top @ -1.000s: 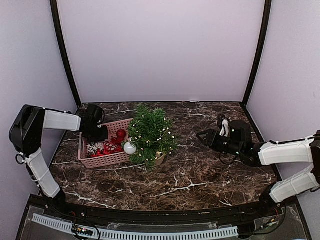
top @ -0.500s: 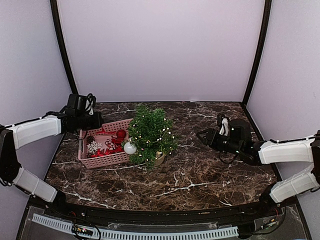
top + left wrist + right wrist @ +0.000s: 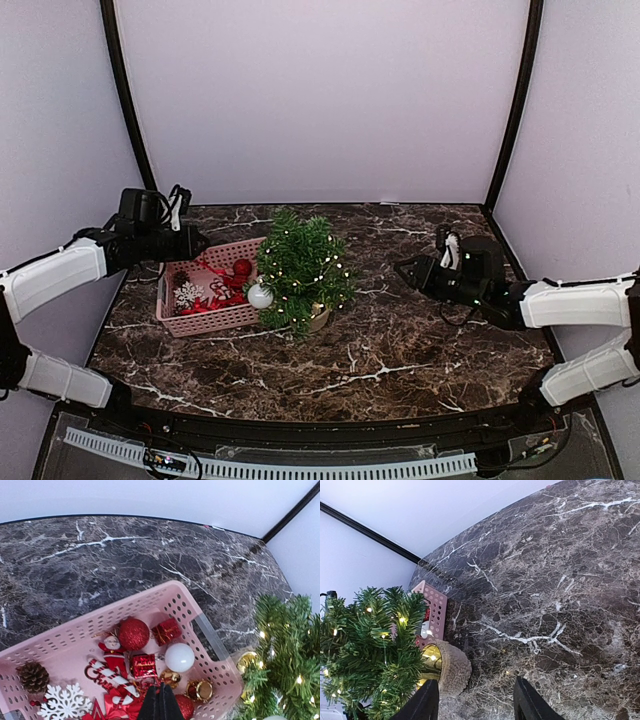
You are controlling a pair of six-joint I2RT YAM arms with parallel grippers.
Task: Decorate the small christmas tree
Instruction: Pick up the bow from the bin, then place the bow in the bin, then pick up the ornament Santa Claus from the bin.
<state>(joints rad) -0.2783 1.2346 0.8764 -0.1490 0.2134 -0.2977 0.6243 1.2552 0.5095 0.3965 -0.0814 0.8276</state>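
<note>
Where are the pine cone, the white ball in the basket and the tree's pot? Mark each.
pine cone (image 3: 32, 676), left wrist view, middle of its scales.
white ball (image 3: 179, 657), left wrist view, its centre.
tree's pot (image 3: 454, 669), right wrist view, tan side wall.

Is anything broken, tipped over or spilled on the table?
Nothing stands out. The small christmas tree stands in its pot, lights on, and the loose ornaments all lie inside the pink basket; none has spilled onto the table.

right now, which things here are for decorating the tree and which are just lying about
For the job: small christmas tree, pink basket, red glitter ball, white ball in the basket, red gift boxes, pine cone, snowflake.
Just there: marble table, black corner posts.
</note>
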